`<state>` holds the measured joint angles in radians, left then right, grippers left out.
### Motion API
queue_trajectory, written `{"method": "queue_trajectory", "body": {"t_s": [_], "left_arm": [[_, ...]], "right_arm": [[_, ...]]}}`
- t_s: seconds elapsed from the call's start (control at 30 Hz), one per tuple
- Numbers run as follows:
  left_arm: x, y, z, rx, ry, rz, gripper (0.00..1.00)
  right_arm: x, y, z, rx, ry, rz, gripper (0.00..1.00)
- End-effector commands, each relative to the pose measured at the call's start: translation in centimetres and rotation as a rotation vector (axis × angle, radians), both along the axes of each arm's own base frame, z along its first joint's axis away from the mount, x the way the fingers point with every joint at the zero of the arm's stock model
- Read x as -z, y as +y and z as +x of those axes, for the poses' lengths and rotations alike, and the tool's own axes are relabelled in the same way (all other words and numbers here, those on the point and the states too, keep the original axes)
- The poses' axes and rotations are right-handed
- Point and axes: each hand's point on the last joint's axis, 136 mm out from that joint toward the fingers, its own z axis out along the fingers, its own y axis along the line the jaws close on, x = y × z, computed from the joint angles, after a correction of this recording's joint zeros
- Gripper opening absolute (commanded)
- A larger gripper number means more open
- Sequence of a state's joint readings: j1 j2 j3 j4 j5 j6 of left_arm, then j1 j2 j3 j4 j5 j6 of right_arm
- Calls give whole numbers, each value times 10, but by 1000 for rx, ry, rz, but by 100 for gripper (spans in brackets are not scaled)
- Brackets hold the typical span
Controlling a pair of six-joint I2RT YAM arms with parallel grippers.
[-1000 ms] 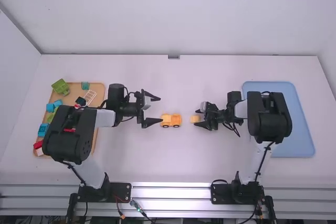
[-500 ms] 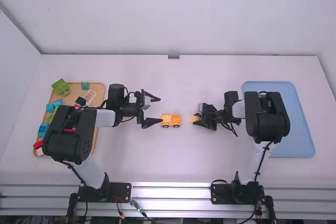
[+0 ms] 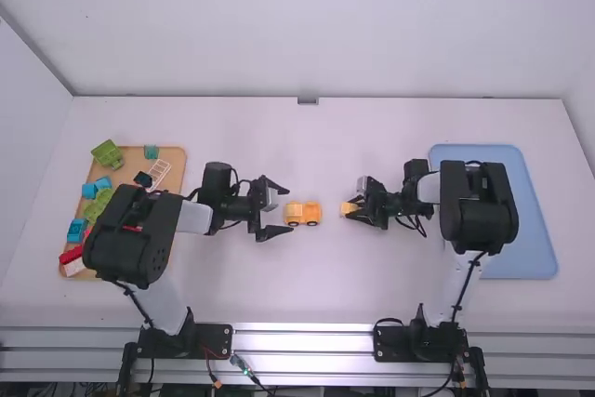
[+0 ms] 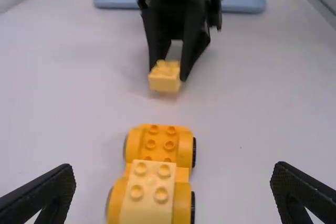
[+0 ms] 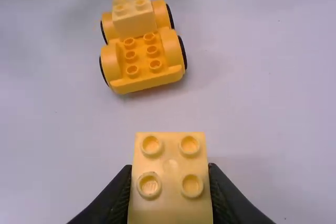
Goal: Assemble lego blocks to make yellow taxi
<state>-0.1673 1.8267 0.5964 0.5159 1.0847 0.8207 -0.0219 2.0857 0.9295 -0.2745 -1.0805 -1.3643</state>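
An orange wheeled base (image 3: 310, 214) lies mid-table, a yellow block (image 3: 294, 211) on its left end. In the left wrist view that block (image 4: 147, 192) covers the near studs of the base (image 4: 160, 139). My left gripper (image 3: 285, 209) is open just left of the base, its fingers wide apart. Right of the base, my right gripper (image 3: 351, 208) holds a second yellow block (image 3: 347, 208). In the right wrist view the right gripper (image 5: 170, 182) is shut on this block (image 5: 170, 208), studs up; the base (image 5: 142, 59) stands apart from it.
A wooden tray (image 3: 177, 157) with green, blue and red blocks is at the left, partly under the left arm. A blue tray (image 3: 535, 230) lies at the right, partly under the right arm.
My left gripper has moved slightly right and toward the camera, closer to the wheeled base. My right gripper has closed on the second yellow block, shifting slightly.
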Motion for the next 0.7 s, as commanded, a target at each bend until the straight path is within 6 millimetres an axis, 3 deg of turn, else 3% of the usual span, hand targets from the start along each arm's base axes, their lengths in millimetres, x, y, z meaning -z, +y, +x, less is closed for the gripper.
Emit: {"method": "queue_trajectory", "body": {"t_s": [0.0,0.27,0.6,0.67], "left_arm": [[20,-7,7,-4,-12,68,99],[41,-17,32,2,3,87,99],[60,-27,27,77,33,49,98],[63,-28,26,79,37,51,92]], "right_arm": [[-26,9,12,-32,-55,12,28],[-49,40,-5,-201,-111,-42,31],[-43,74,-6,-223,-98,-87,32],[-43,79,-10,-249,-116,-81,32]]}}
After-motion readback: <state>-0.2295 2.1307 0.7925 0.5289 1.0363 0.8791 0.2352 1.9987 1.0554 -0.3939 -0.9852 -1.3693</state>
